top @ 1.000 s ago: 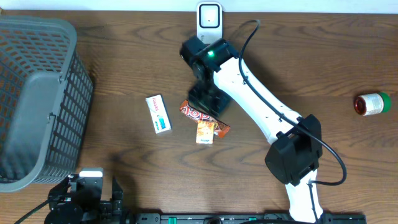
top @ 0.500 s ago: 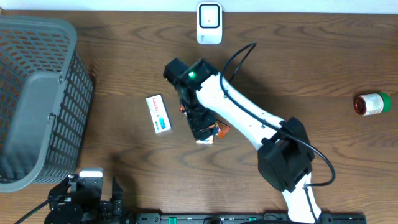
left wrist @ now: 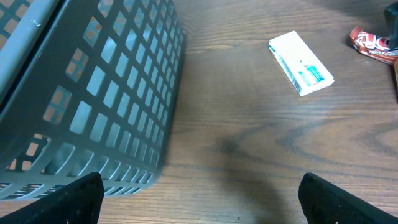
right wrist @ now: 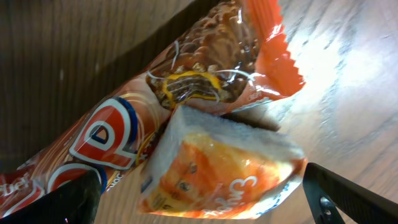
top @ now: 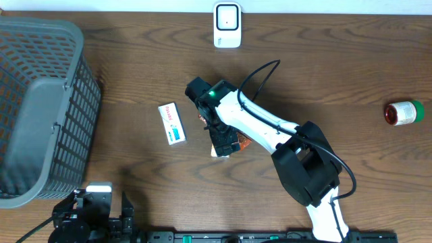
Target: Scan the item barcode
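A small orange packet (right wrist: pixel 224 168) lies on the table against a red-brown snack wrapper (right wrist: pixel 124 118). My right gripper (right wrist: pixel 205 208) is low over them and open, one finger on each side of the orange packet without pinching it. From overhead the right gripper (top: pixel 221 137) covers most of both snacks; only the wrapper's ends (top: pixel 244 143) and the packet's front edge show. The white scanner (top: pixel 227 25) stands at the table's far edge. My left gripper (left wrist: pixel 199 208) is open over bare wood near the front left corner (top: pixel 91 210).
A white box with teal print (top: pixel 172 123) lies left of the snacks, also in the left wrist view (left wrist: pixel 301 63). A grey mesh basket (top: pixel 40 101) fills the left side, close to the left gripper (left wrist: pixel 93 93). A red-and-green bottle (top: pixel 403 112) lies far right.
The right arm swung from near the scanner toward the front and came down over the two snacks, its jaws widening. The left arm stayed still.
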Tool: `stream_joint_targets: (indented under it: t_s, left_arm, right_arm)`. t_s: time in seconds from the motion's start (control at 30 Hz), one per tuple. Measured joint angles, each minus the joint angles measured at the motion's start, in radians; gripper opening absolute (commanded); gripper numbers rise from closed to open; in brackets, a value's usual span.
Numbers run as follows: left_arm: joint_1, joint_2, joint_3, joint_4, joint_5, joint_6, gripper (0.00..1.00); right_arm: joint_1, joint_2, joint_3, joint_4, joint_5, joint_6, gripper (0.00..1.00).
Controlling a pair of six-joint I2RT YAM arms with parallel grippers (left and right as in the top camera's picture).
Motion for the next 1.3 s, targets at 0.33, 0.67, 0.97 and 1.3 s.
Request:
stream_joint_targets:
  t_s: [0.33, 0.67, 0.97, 1.3]
  left_arm:
    - [0.000, 0.000, 0.000, 0.000, 0.000, 0.000, 0.99]
    - [0.000, 0.000, 0.000, 0.000, 0.000, 0.000, 0.99]
    - [0.000, 0.000, 0.000, 0.000, 0.000, 0.000, 0.99]
    - [0.000, 0.000, 0.000, 0.000, 0.000, 0.000, 0.99]
  right_arm:
    - [0.034, 0.000, -0.005, -0.024, 0.040, -0.001, 0.36]
    - [0.043, 0.000, -0.013, 0.156, 0.190, -0.554, 0.47]
    - [0.043, 0.000, -0.013, 0.154, 0.221, -1.458, 0.99]
    - [0.043, -0.077, 0.138, -0.141, 0.179, -0.953, 0.99]
